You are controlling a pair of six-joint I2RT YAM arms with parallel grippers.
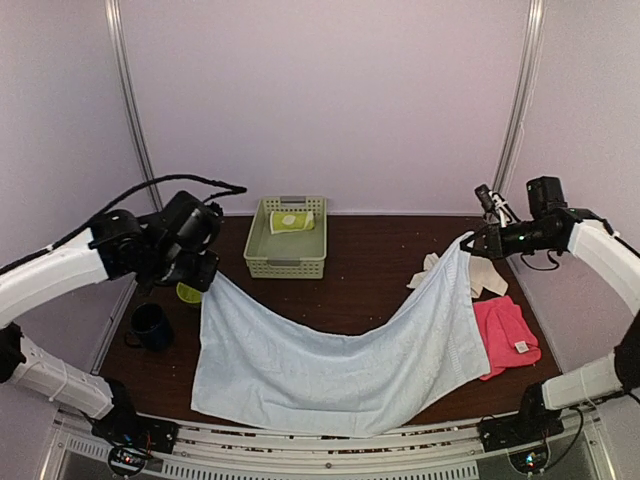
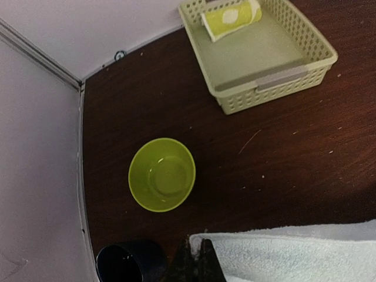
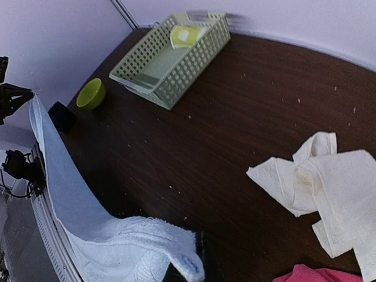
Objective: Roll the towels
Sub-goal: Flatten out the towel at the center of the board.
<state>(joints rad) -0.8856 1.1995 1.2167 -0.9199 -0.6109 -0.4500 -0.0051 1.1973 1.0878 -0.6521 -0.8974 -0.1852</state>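
The light blue towel (image 1: 330, 370) hangs as a sagging sheet in front of the basket (image 1: 287, 238), its lower edge draped on the table (image 1: 370, 270). The left gripper (image 1: 205, 272) is pinched tight on one corner, just front-left of the basket. The right gripper (image 1: 470, 240) is clamped on the other corner, well to the basket's right. I'd say both corners should come down level and taut so the cloth lies flat. Room is tight: the green bowl (image 2: 162, 174) and dark mug (image 1: 150, 326) sit left of the basket, and the cream towel (image 1: 485, 278) and pink towel (image 1: 505, 335) lie to its right.
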